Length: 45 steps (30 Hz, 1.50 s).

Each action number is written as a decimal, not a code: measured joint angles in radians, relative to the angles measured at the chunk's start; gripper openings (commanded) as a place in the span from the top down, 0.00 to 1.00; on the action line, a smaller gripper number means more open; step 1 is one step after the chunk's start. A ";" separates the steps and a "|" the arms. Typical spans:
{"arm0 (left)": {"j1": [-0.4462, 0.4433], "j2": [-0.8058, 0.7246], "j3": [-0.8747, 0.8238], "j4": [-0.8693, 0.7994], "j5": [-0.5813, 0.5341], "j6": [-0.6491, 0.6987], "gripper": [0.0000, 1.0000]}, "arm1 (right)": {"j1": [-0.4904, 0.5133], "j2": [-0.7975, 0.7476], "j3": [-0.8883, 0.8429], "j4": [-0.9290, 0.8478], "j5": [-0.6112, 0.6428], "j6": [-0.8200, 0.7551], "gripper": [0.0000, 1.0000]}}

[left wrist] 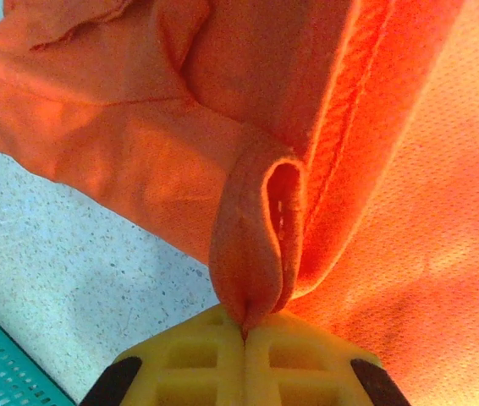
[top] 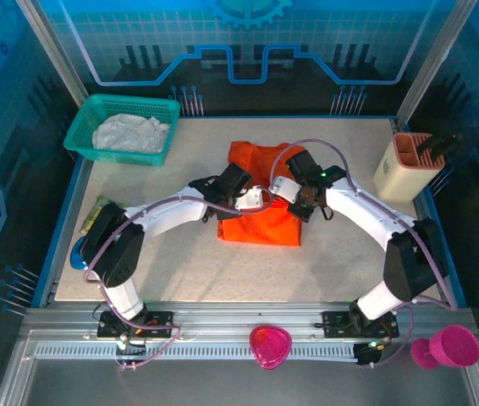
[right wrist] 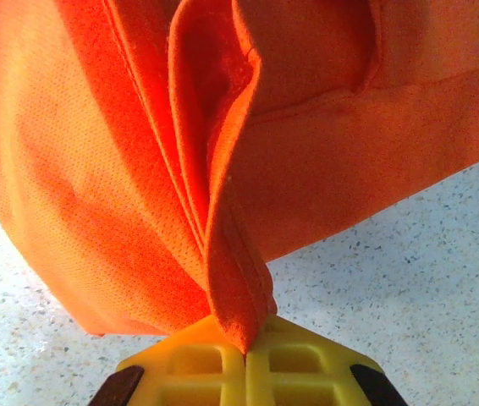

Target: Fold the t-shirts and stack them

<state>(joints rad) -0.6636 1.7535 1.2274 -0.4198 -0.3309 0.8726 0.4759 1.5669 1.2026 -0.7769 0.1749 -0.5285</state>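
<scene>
Yellow grid-moulded pads (left wrist: 193, 362) of the left end effector (left wrist: 244, 331) are pressed flat together at the bottom of the left wrist view, clenched on a rolled fold of the bright orange t-shirt (left wrist: 138, 161) of soft mesh-knit cloth, with the pale speckled surface (left wrist: 70, 271) showing beyond it. In the right wrist view, the right end effector (right wrist: 245, 348) is likewise clamped tight, its jaws meeting on a pleated, hemmed edge of the same orange t-shirt. From above, the two end effectors sit just beside each other near the middle of the surface, both over the garment. Its near part lies as a rough rectangle on the surface, while its far part is bunched up behind the wrists. A crumpled white t-shirt (top: 129, 134) lies inside a teal plastic mesh basket (top: 85, 128) at the far left corner, well apart from the orange one. A beige plastic holder with open compartments (top: 404, 169) stands at the far right edge of the surface.
</scene>
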 measured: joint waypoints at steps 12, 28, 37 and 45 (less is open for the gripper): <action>0.031 0.120 0.026 0.120 0.006 0.045 1.00 | -0.027 0.176 0.019 0.074 0.022 0.058 1.00; 0.046 0.172 0.033 0.376 -0.085 0.095 0.42 | -0.056 0.317 0.130 0.119 0.146 0.242 0.52; 0.060 0.108 -0.154 0.792 -0.196 0.147 0.16 | -0.067 0.227 0.105 0.196 0.272 0.268 0.36; 0.088 -0.332 -0.380 0.808 -0.009 0.160 0.15 | -0.079 -0.158 -0.092 0.301 0.251 0.106 0.30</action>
<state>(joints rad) -0.5758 1.4216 0.8478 0.3878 -0.3401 1.0325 0.3973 1.4090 1.1103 -0.4763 0.4259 -0.4229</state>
